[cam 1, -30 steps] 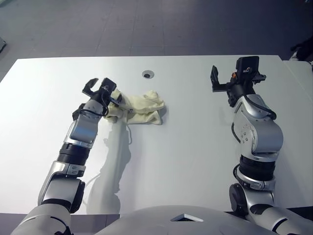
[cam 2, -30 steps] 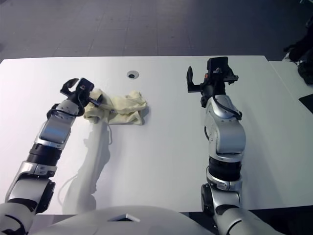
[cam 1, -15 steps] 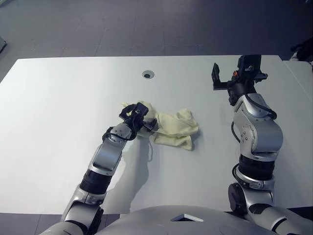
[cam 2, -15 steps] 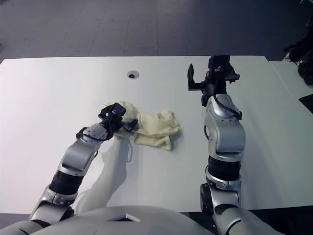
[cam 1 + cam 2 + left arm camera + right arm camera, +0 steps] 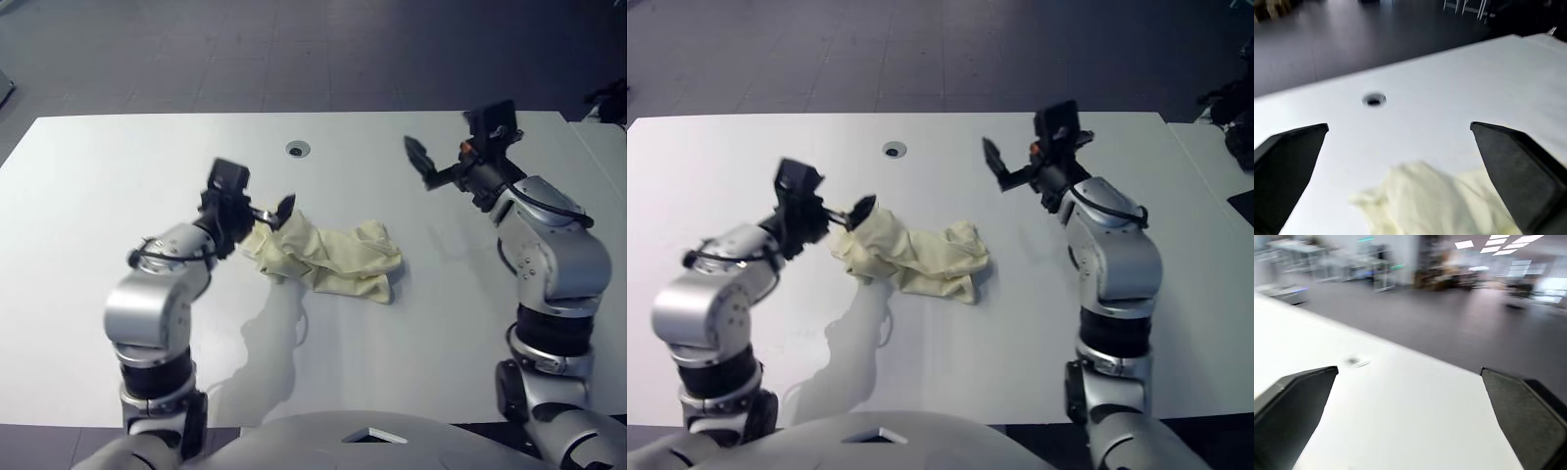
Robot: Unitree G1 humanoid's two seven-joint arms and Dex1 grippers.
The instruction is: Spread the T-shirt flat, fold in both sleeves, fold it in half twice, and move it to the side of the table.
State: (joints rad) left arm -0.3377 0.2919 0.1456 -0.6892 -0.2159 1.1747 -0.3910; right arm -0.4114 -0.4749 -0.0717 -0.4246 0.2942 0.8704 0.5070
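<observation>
The T-shirt is a crumpled pale yellow heap near the middle of the white table. My left gripper hovers open just above the heap's left end, with nothing between its fingers. In the left wrist view, the T-shirt lies below and between the wide-apart fingers of that gripper. My right gripper is open and raised over the table's far right part, well clear of the cloth. The right wrist view shows that gripper spread wide over bare tabletop.
A small round hole sits in the table near its far edge, behind the T-shirt. Bare tabletop stretches left, right and in front of the heap. Dark floor lies beyond the far edge.
My left gripper dragged the T-shirt from the left toward the table's middle, then let go, rose and opened. My right gripper tilted and shifted slightly left.
</observation>
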